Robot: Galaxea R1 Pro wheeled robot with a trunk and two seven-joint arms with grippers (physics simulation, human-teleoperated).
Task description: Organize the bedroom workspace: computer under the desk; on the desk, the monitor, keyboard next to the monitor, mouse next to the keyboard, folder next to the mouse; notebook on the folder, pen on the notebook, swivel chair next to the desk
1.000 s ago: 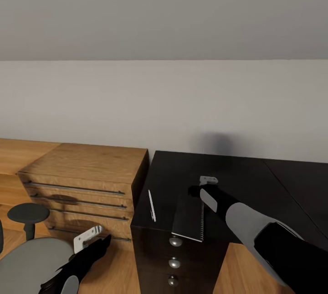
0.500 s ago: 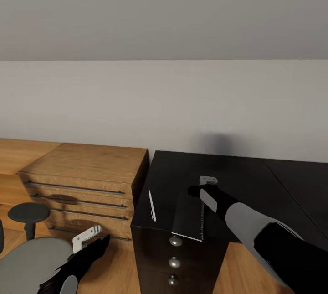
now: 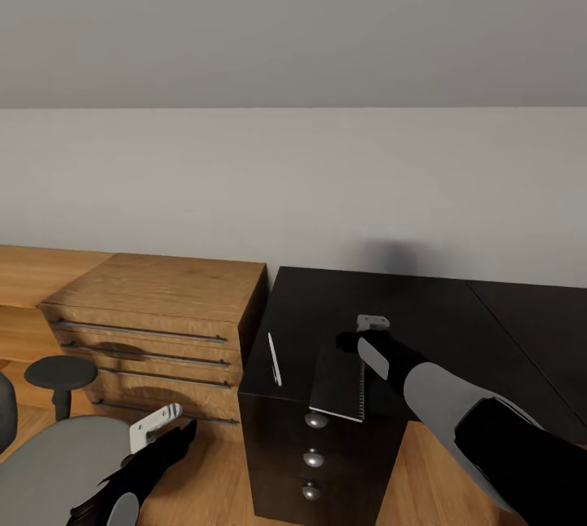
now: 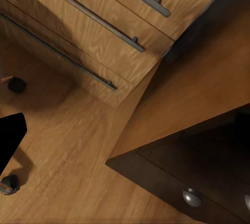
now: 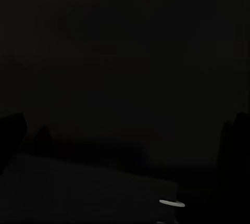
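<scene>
- Desk [image 3: 424,306]: the glossy black top carries the notebook [image 3: 338,383] and the pen [image 3: 274,360] at its near-left corner, above the drawer unit [image 3: 314,453]. The two lie beside each other, apart, not stacked.
- Folder, monitor, keyboard, mouse, computer: none can be confirmed in place from where I stand. I judge the stacking steps not done; the notebook lies directly on the desktop with no blue folder under it.
- Swivel chair [image 3: 49,461]: its grey seat stands on the wood floor [image 4: 62,146] in front of the light wooden dresser [image 3: 155,306], near the desk's left end. Seat appears bare as far as visible.
- Right arm: stretched forward and low over the desk, right gripper [image 3: 363,334] at the far right corner of the notebook, touching or just above it. Whether its jaws are parted or clamped on the cover I cannot tell; the right wrist view is nearly black.
- Left arm: held low beside the chair seat, left gripper [image 3: 156,423] pointing toward the dresser drawers, holding nothing I can see; whether parted or closed cannot be told.
- Judgement: task is at an early-to-middle stage; most placements remain.
</scene>
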